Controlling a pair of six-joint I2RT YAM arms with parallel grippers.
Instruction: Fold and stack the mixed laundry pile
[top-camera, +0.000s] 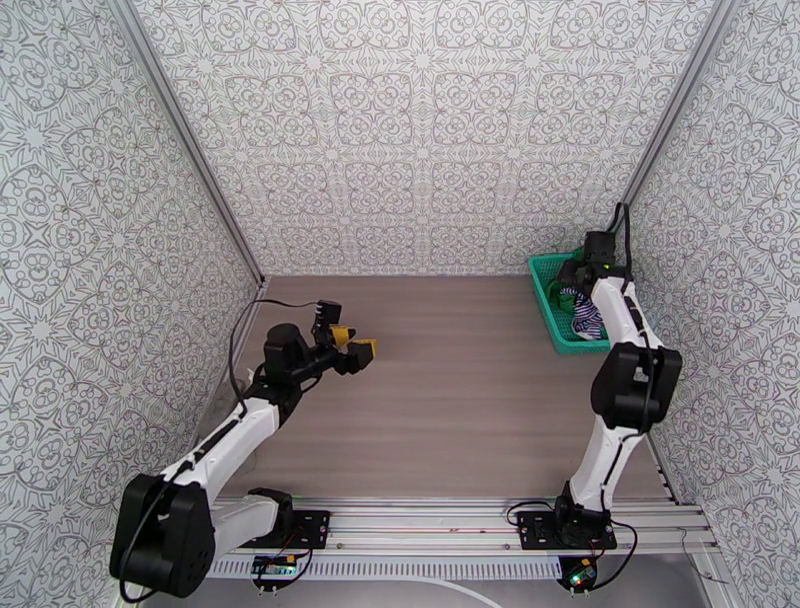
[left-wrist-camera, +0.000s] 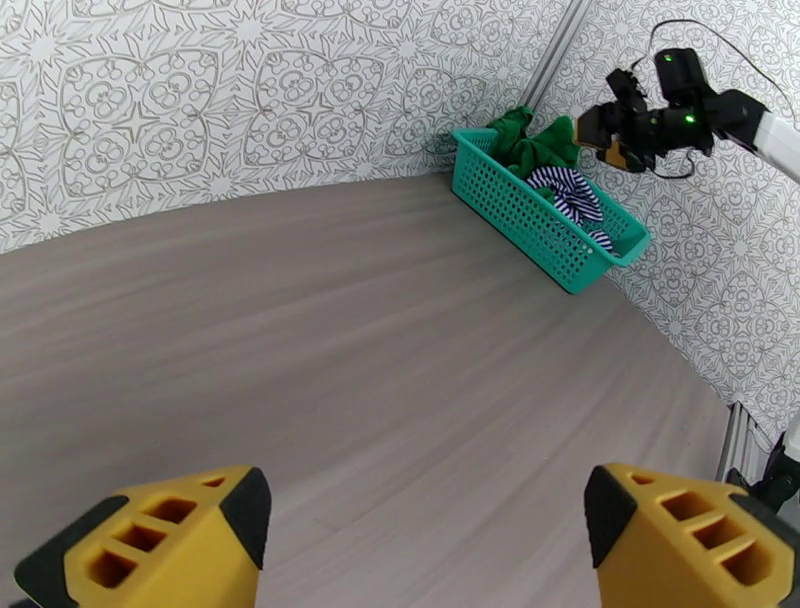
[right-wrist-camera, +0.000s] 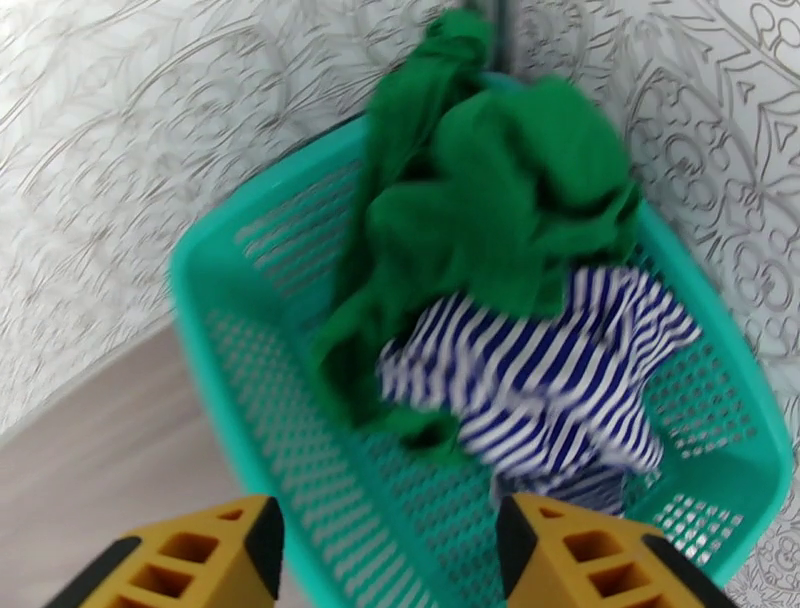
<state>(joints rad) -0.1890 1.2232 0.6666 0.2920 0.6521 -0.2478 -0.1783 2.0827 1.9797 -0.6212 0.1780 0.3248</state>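
Up above and behind the arms, the left gripper (top-camera: 358, 352) hovers over the left part of the table (top-camera: 450, 400). Its yellow jaws are turned side-on, so their gap is hard to judge from here. At the far right corner the right gripper (top-camera: 574, 283) hangs over the teal basket (top-camera: 545, 290). The right arm (top-camera: 630, 380) covers much of the basket, and just a scrap of the striped shirt (top-camera: 585, 320) peeks out beside it.

Down at the left wrist, the two fingers (left-wrist-camera: 160, 545) stand wide apart with nothing between them, their bases cut off by the lower edge. Far off to the right sits the basket, with the green cloth (left-wrist-camera: 530, 145) heaped at its far end and the striped shirt nearer.

Over at the right wrist the picture is blurred. The jaws stand apart above the basket and hold nothing. The green cloth lies crumpled partly over the striped shirt, one end reaching up toward the corner.
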